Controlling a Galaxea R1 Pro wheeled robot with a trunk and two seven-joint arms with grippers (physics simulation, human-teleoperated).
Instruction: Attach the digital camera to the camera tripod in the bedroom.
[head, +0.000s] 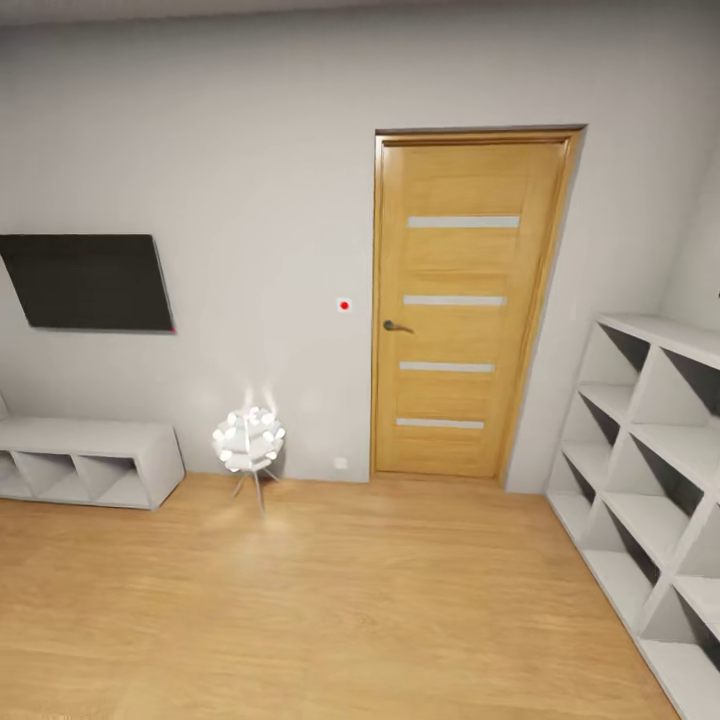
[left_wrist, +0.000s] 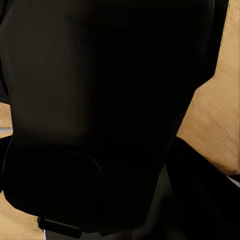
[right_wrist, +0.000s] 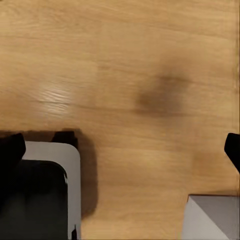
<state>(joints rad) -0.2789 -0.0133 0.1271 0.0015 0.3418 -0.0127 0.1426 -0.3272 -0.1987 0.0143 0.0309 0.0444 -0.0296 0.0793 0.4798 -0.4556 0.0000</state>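
**Facing a closed door in a grey-walled room**

The head view looks over a light wood floor toward a grey wall. A wooden door with four pale horizontal strips and a dark handle stands shut in the wall. Just beside its frame, on the wall, sits a small red dot. Further along the wall hangs a dark flat screen, and below it a low white shelf unit rests on the floor. Between that unit and the door, a glowing white ball-shaped lamp stands on thin legs. White cube shelves run along the wall at the other side of the room.

The camera and the tripod cannot be made out in any of these views.

The left wrist view shows a large black shape close to the lens, with wood floor at the edges; whether the left fingers are clenched or released cannot be told. The right wrist view looks down on the wood floor, with black and grey parts of the robot at the edge; the right fingers' state cannot be told either.
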